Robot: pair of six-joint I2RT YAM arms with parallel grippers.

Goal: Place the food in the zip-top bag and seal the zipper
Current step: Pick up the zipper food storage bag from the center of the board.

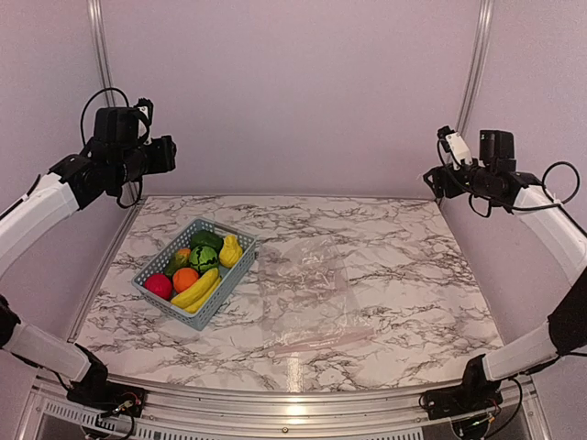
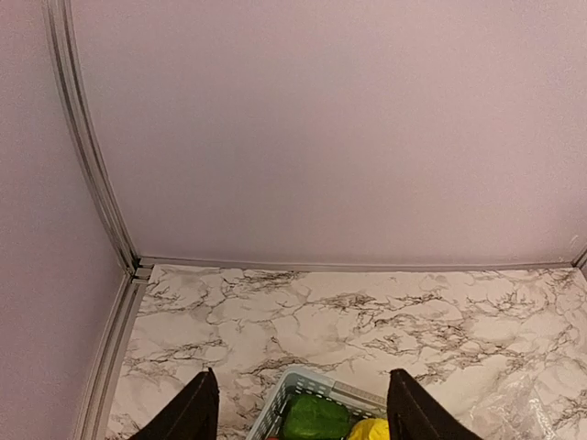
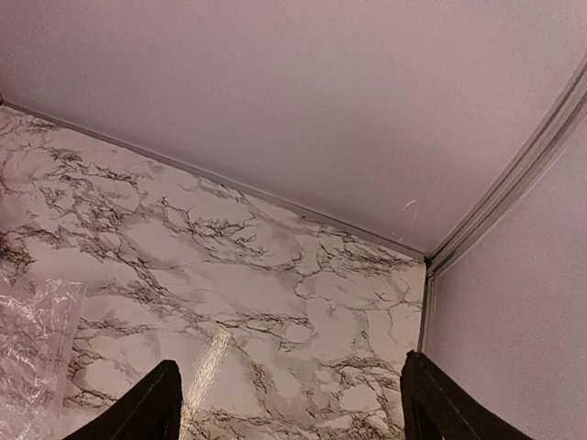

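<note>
Both arms are raised high, each with its fingers spread wide and gripping nothing. I have the left end effector [image 2: 302,374] above the left edge of the tabletop [image 1: 413,266] and the right end effector [image 3: 291,359] above the far right corner. The food [image 1: 194,268] sits in the basket [image 1: 229,286] near the left edge, below and ahead of the left one. The zip-top bag [image 1: 307,293] lies flat mid-tabletop, just beside the basket and well apart from both.

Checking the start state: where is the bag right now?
In the top view, the bag lies flat near the middle of the table, just right of the basket.
</note>
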